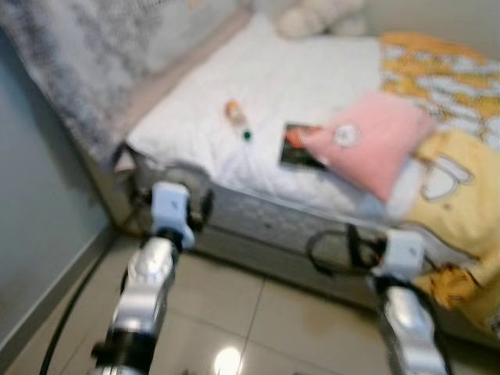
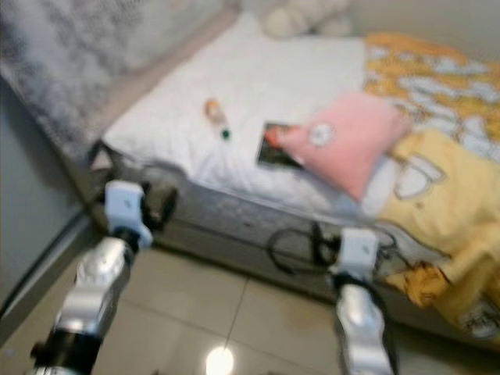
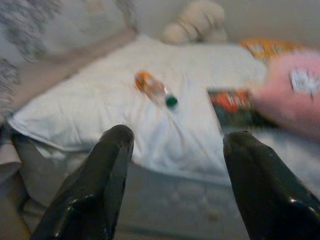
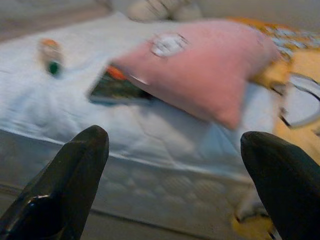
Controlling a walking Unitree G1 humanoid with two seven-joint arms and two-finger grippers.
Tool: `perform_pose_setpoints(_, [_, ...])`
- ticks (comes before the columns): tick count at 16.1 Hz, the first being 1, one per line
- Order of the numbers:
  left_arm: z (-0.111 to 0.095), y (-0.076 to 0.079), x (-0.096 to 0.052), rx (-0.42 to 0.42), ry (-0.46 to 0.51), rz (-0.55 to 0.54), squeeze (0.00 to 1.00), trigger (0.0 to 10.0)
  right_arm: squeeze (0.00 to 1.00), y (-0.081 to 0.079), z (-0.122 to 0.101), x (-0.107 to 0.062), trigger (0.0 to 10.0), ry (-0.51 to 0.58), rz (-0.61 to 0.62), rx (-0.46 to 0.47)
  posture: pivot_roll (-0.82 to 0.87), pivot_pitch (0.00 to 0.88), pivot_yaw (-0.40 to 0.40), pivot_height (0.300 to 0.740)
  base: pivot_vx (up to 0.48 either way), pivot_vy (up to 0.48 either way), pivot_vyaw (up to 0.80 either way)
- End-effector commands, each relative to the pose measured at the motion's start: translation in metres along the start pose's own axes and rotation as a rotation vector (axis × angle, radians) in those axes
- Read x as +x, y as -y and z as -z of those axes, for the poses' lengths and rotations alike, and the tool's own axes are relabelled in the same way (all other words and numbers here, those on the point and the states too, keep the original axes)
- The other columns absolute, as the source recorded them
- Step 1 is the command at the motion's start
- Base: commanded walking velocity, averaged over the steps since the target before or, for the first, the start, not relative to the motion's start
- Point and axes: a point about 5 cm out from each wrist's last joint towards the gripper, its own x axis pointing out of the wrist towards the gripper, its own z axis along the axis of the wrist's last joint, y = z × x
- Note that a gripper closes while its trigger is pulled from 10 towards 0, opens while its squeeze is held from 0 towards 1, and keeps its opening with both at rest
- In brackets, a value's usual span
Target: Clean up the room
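Observation:
A small bottle point(image 1: 237, 119) with an orange label and a green cap lies on the white bed sheet point(image 1: 266, 86). Beside it a dark book point(image 1: 297, 146) lies partly under a pink pillow point(image 1: 372, 141). A yellow patterned blanket point(image 1: 453, 180) hangs over the bed's right side. My left gripper point(image 3: 172, 150) is open, held low before the bed's edge, pointing toward the bottle point(image 3: 154, 88). My right gripper point(image 4: 175, 150) is open too, facing the pink pillow point(image 4: 200, 65) and the book point(image 4: 112, 86). Both are empty. The views are blurred.
A cream plush toy point(image 1: 316, 16) sits at the bed's far end. A grey patterned curtain point(image 1: 94, 55) hangs on the left beside a grey wall point(image 1: 31, 195). Tiled floor point(image 1: 258, 312) lies under my arms. A dark cable point(image 1: 70, 312) runs along the wall.

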Motion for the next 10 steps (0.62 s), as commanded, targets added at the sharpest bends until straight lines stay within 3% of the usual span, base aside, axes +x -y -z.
perform_pose_setpoints(1, [-0.002,-0.006,0.005,-0.053,-0.001,-0.064,0.00,10.0,0.00,-0.003,-0.011,0.006,10.0,0.054,-0.017,-0.012,0.06,0.000,-0.021,0.740,0.416,0.000,0.00])
perform_pose_setpoints(5, [-0.007,-0.010,0.009,-0.012,0.009,-0.067,0.00,10.0,0.00,-0.003,-0.015,0.012,10.0,0.061,-0.019,-0.004,0.06,0.000,-0.025,0.740,0.428,0.076,0.00])
perform_pose_setpoints(6, [0.000,-0.005,0.012,0.101,-0.052,-0.045,0.00,10.0,0.00,-0.002,-0.013,0.013,10.0,0.052,-0.020,-0.006,0.06,0.000,-0.027,0.740,0.000,0.000,0.00])
perform_pose_setpoints(7, [-0.002,-0.004,0.012,0.070,-0.031,-0.045,0.28,10.0,0.00,-0.002,-0.013,0.013,10.0,0.051,-0.020,-0.006,0.06,0.000,-0.027,0.740,0.000,0.000,0.00])
perform_pose_setpoints(8, [-0.004,0.000,0.012,0.040,-0.016,-0.025,1.00,10.0,0.00,-0.002,-0.013,0.013,10.0,0.049,-0.021,-0.006,0.06,0.000,-0.027,0.740,0.000,0.000,0.00])
perform_pose_setpoints(10, [-0.001,0.001,0.012,0.019,-0.037,-0.031,1.00,10.0,0.00,-0.003,-0.013,0.014,10.0,0.046,-0.021,-0.005,0.06,0.000,-0.024,0.740,0.000,0.000,0.00])
